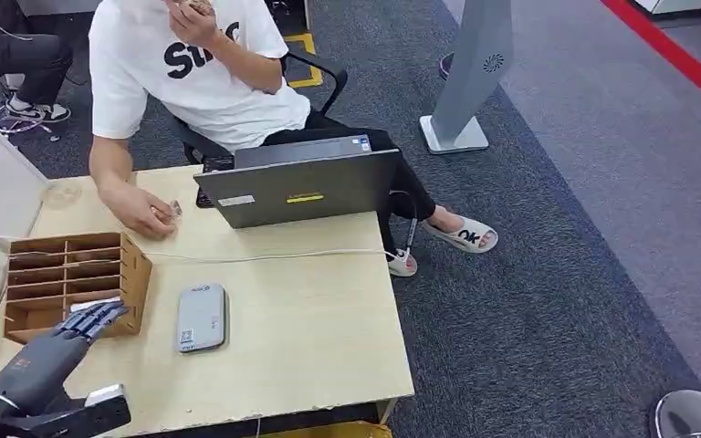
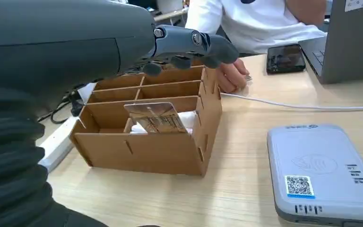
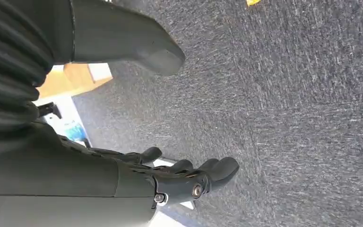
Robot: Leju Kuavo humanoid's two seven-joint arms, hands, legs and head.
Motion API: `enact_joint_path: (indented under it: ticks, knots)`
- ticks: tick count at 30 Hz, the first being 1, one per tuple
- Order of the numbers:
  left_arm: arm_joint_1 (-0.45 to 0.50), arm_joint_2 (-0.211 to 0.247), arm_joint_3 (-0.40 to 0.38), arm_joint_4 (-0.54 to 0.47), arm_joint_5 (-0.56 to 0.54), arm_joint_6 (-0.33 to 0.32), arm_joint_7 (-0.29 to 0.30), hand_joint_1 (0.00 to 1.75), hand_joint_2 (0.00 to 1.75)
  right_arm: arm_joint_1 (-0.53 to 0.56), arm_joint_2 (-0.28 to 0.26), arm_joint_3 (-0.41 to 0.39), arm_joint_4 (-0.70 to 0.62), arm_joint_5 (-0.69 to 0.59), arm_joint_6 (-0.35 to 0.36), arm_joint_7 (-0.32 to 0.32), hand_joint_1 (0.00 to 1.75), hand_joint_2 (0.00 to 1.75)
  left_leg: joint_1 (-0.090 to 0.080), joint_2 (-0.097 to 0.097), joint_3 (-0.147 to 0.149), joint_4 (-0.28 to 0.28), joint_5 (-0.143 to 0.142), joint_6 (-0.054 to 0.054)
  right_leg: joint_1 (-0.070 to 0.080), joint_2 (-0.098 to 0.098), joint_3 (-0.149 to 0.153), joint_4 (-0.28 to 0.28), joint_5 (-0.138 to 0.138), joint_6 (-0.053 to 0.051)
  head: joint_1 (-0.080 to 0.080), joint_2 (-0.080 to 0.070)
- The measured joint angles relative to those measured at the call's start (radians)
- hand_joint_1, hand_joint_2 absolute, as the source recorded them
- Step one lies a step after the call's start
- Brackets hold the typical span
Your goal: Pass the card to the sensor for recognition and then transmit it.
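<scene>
At the tabletop's near-left corner: reaching for the card.
Beside the reader (image 1: 202, 317), the box (image 1: 73, 283) holds the card (image 2: 158, 117) upright; left hand (image 1: 91, 319) hovers, fingers apart, empty; next it must pinch the card. Right hand (image 3: 189, 177) hangs, loosely spread.

Head view looks down from high onto the desk (image 1: 329, 319); left wrist view sits low and close, sharing its wooden organizer (image 1: 73, 278); right wrist view faces carpet (image 3: 288, 118)
</scene>
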Motion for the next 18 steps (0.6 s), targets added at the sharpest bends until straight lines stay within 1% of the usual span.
enact_joint_path:
  ticks: [2, 3, 4, 5, 7, 9, 10, 13, 18]
  knots:
    - [0.003, 0.001, 0.003, -0.003, -0.01, 0.003, 0.0, 0.0, 1.75, 0.0, 0.0, 0.0, 0.0, 0.0, 0.0, 0.0, 0.0, 1.75, 0.0, 0.0, 0.0, 0.0, 0.0, 0.0, 0.0, 0.0, 0.0, 0.0, 0.0, 0.0, 0.0, 0.0]
    - [0.002, -0.001, 0.003, -0.003, -0.042, 0.017, -0.001, 0.0, 1.75, 0.0, 0.0, 0.0, 0.0, -0.001, -0.001, 0.0, 0.0, 1.75, 0.0, 0.0, 0.0, 0.0, 0.0, 0.0, 0.0, 0.0, 0.0, 0.0, 0.0, 0.0, 0.0, 0.0]
    - [0.002, -0.007, 0.004, -0.003, -0.099, 0.046, -0.003, 0.0, 1.75, 0.0, 0.0, 0.0, 0.0, -0.005, -0.002, 0.0, 0.0, 1.75, 0.0, 0.0, 0.0, 0.0, 0.0, 0.0, 0.0, 0.0, 0.0, 0.0, 0.0, 0.0, 0.0, 0.0]
    - [-0.001, -0.02, 0.004, -0.002, -0.183, 0.089, -0.003, 0.0, 1.75, 0.0, 0.0, 0.0, 0.0, -0.01, -0.004, 0.0, 0.0, 1.75, -0.001, 0.0, 0.0, 0.0, 0.0, 0.0, 0.0, 0.0, 0.0, 0.0, 0.0, 0.0, 0.0, 0.0]
    - [-0.012, -0.064, 0.004, 0.008, -0.333, 0.166, 0.0, 0.0, 1.75, 0.0, 0.0, 0.0, 0.0, -0.014, -0.006, 0.003, 0.0, 1.75, -0.001, -0.001, 0.0, 0.0, 0.0, 0.0, 0.0, -0.001, 0.0, 0.0, 0.0, 0.0, 0.0, 0.0]
    - [-0.029, -0.109, 0.003, 0.028, -0.455, 0.214, 0.018, 0.0, 1.75, -0.001, 0.001, 0.0, 0.0, -0.014, -0.007, 0.009, 0.0, 1.75, -0.001, -0.001, 0.0, 0.0, 0.0, 0.0, 0.0, -0.001, 0.0, 0.0, 0.0, 0.0, 0.0, 0.0]
    - [-0.037, -0.132, 0.003, 0.039, -0.496, 0.225, 0.025, 0.0, 1.75, -0.002, 0.002, 0.0, 0.0, -0.014, -0.007, 0.011, 0.0, 1.75, -0.001, -0.001, 0.0, 0.0, 0.0, 0.0, 0.0, -0.001, 0.0, 0.0, 0.0, 0.0, 0.0, 0.0]
    - [-0.055, -0.17, 0.003, 0.062, -0.518, 0.231, 0.033, 0.0, 1.75, -0.002, 0.003, 0.0, 0.0, -0.014, -0.007, 0.016, 0.0, 1.75, -0.001, -0.001, 0.0, 0.0, 0.0, 0.0, 0.0, -0.001, 0.0, 0.0, 0.0, 0.0, 0.0, 0.0]
    - [-0.068, -0.203, 0.003, 0.087, -0.523, 0.231, 0.033, 0.0, 1.75, -0.003, 0.003, 0.0, 0.0, -0.014, -0.006, 0.017, 0.0, 1.75, -0.001, -0.001, 0.0, 0.0, 0.0, 0.0, 0.0, -0.001, 0.0, 0.0, 0.0, 0.0, 0.0, 0.0]
